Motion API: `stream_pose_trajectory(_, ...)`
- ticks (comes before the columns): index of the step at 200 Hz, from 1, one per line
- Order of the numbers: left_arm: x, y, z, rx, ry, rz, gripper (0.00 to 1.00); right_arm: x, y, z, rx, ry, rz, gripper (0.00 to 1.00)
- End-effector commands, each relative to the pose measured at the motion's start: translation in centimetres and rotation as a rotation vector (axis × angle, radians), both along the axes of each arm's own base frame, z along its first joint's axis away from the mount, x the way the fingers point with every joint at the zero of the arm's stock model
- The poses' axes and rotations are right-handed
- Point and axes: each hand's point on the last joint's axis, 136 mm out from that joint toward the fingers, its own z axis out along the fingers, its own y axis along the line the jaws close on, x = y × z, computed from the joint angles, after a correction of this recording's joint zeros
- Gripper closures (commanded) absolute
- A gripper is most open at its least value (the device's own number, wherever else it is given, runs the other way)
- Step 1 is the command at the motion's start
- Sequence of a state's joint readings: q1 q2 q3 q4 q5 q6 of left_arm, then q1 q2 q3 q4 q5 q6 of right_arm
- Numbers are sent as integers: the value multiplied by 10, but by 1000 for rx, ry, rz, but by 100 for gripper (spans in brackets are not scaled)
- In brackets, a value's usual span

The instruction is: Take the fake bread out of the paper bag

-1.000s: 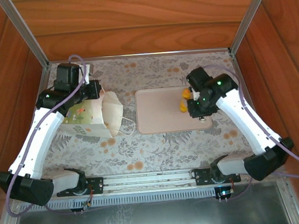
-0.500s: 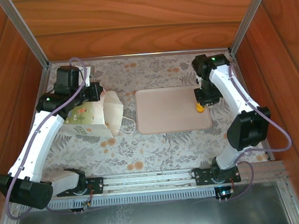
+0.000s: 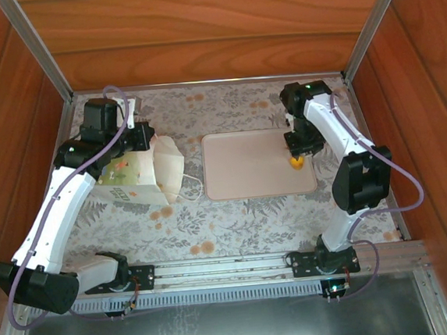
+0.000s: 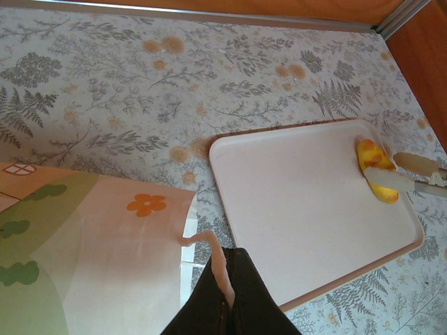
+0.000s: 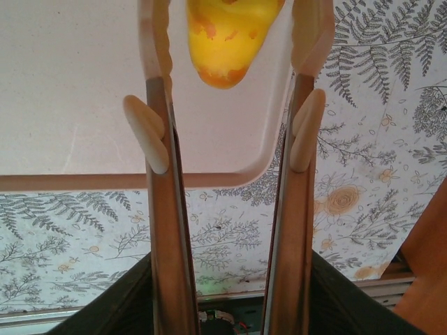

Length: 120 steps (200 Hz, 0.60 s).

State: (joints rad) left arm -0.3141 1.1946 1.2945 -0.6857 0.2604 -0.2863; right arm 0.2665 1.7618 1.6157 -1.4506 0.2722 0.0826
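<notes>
left claw (image 4: 226,301) clamped tight, right claw (image 5: 230,42) parted, both arms reaching forward

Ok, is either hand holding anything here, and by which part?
The left hand pinches the cream-white paper bag by its thin pale cord handle. The right hand stands open around the small yellow toy bread piece, gripping nothing.

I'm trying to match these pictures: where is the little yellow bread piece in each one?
Top external: yellow bread piece at the tray's right edge.
Left wrist: the piece far right, on the tray's end.
Right wrist: the piece top centre, between the fingers.
Shared landmark: the pinkish tray.
</notes>
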Motion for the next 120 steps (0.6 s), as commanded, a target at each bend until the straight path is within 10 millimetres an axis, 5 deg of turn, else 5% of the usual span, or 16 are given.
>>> stream_pose_trajectory(1, 1, -2, 12, -25, -47, -6, 100, -1, -9, -4, -27, 8, -4, 50)
stream_pose_trajectory(53, 0, 1, 13, -23, -53, 8, 100, 4, -14, -15, -48, 11, 34, 62)
stream_pose_trajectory(120, -2, 1, 13, -26, -55, 7, 100, 16, -23, -16, -105, -7, 91, 62)
